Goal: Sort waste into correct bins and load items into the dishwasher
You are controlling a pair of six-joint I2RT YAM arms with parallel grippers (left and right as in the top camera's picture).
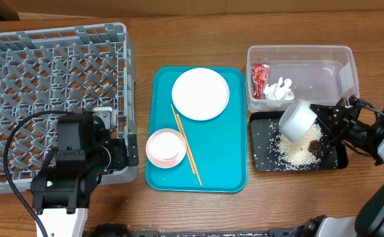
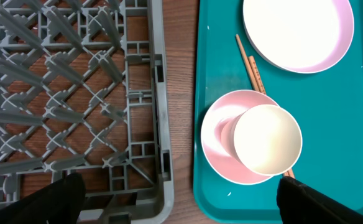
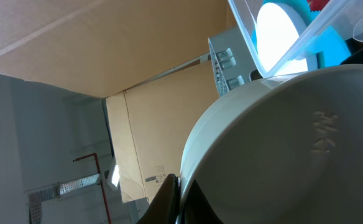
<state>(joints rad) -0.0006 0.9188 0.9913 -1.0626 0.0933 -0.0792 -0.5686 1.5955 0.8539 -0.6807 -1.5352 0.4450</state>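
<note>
Right gripper point(image 1: 321, 120) clamped on white cup point(image 1: 298, 119), tilted over black tray point(image 1: 260, 158); left gripper point(image 2: 181, 208) wide, holding nothing

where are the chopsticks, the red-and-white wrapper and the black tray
chopsticks point(image 1: 179, 126): overhead view, upper half of the shafts
red-and-white wrapper point(image 1: 258, 79): overhead view, its middle
black tray point(image 1: 252, 141): overhead view, left rim

White cup point(image 1: 298, 119) over black tray point(image 1: 261, 155)
</note>
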